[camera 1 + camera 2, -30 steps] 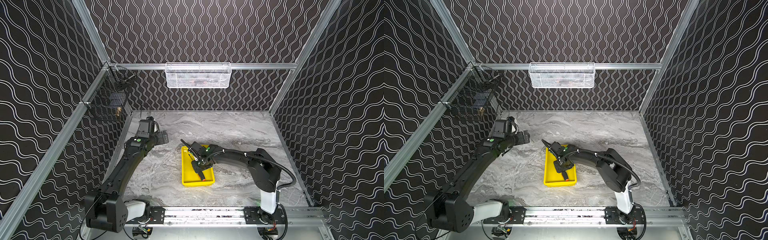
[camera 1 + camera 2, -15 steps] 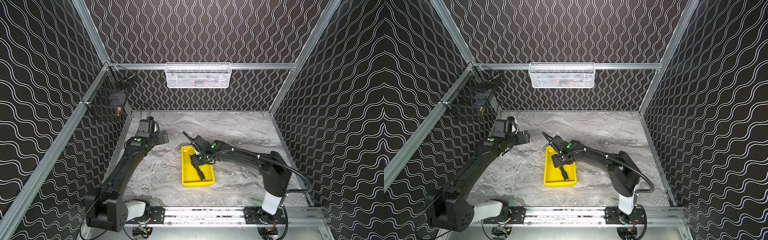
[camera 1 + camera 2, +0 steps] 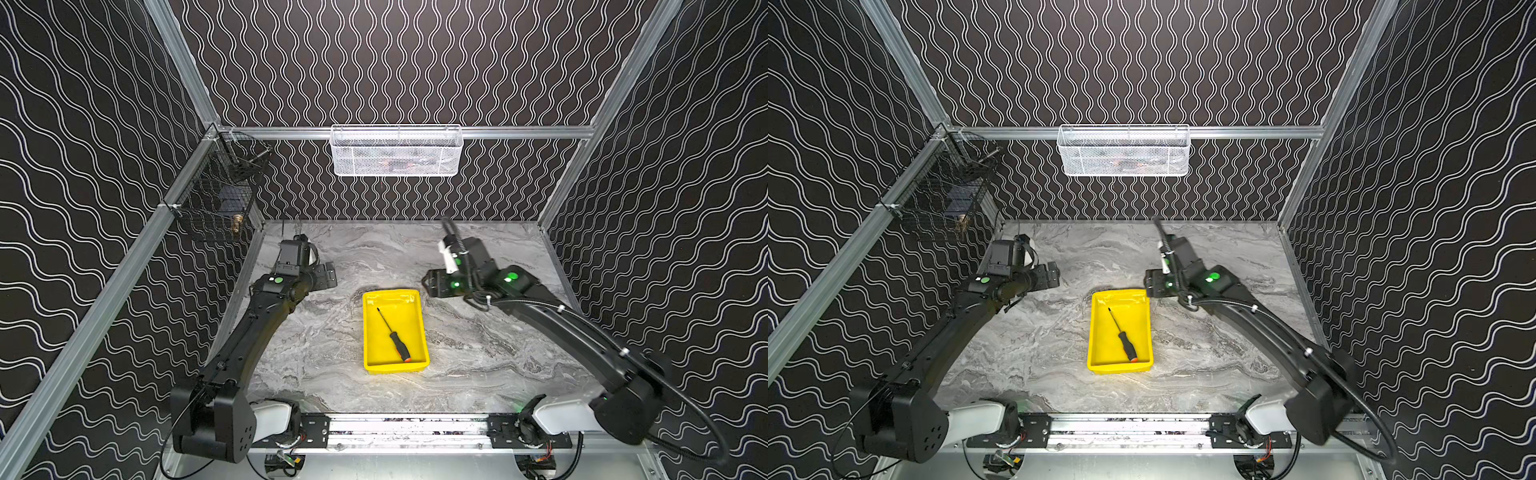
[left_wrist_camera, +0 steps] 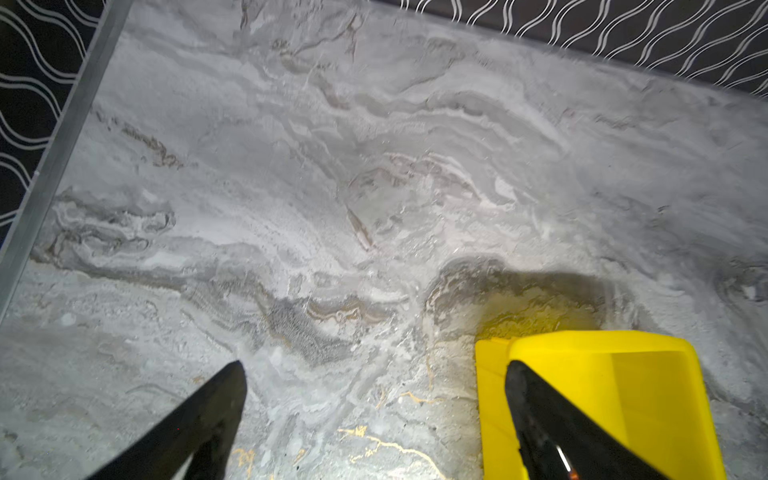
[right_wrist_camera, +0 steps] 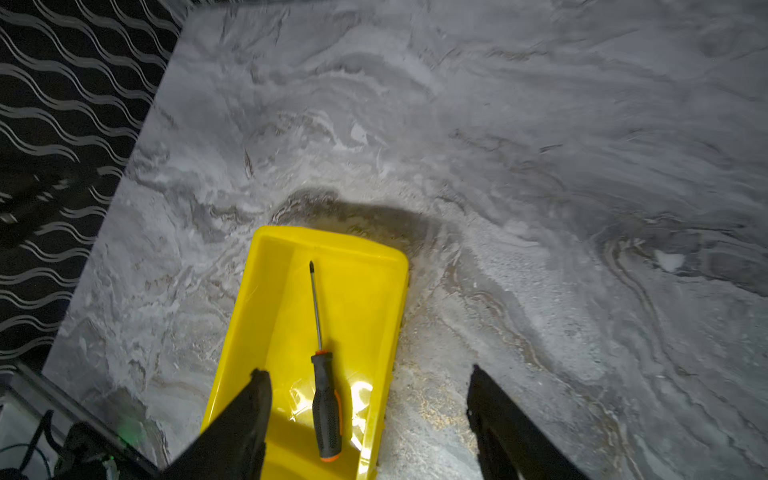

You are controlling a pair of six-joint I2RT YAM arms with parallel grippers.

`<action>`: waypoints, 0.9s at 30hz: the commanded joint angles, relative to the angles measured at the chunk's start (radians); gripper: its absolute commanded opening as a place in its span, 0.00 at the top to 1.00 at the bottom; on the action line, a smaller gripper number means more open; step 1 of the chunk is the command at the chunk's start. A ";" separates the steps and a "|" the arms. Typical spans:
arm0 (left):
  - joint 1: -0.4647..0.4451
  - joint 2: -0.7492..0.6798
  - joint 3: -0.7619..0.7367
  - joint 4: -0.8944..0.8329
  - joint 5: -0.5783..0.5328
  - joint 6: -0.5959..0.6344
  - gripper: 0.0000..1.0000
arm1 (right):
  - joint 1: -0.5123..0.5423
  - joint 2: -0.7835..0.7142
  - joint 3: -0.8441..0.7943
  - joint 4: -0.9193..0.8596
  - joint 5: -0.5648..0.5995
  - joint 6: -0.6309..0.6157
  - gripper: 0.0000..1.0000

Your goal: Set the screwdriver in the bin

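Right wrist view: my right gripper (image 5: 368,370), jaws apart and empty, is withdrawing far-right from over the bin (image 5: 332,243); the screwdriver (image 5: 326,399) is now lying flat inside it. Placement is looking done.

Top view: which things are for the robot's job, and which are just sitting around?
For the job: screwdriver, lying in the yellow bin; right gripper, open, holding nothing.
Just sitting around: white mesh basket and black wire basket, hung on the frame; left gripper, open.
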 commanded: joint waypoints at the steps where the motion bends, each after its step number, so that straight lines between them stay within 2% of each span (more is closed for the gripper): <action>1: 0.000 0.011 -0.001 0.002 -0.012 -0.002 0.01 | -0.066 -0.101 -0.063 0.065 0.005 -0.006 0.22; 8: -0.001 0.011 -0.016 0.017 -0.043 0.005 0.01 | -0.233 -0.325 -0.215 0.095 0.084 -0.019 0.08; 12: -0.001 0.002 -0.030 0.039 -0.057 0.007 0.01 | -0.287 -0.398 -0.265 0.124 0.182 -0.030 0.01; 16: -0.001 -0.004 -0.036 0.049 -0.051 -0.018 0.01 | -0.315 -0.464 -0.342 0.192 0.222 -0.064 0.01; 19: 0.001 -0.014 -0.061 0.077 0.000 -0.086 0.01 | -0.334 -0.493 -0.365 0.215 0.248 -0.079 0.00; 23: -0.001 -0.094 -0.194 0.247 0.069 -0.182 0.01 | -0.349 -0.531 -0.389 0.226 0.272 -0.078 0.00; 27: -0.003 -0.153 -0.348 0.478 0.069 -0.211 0.01 | -0.359 -0.583 -0.445 0.270 0.325 -0.070 0.01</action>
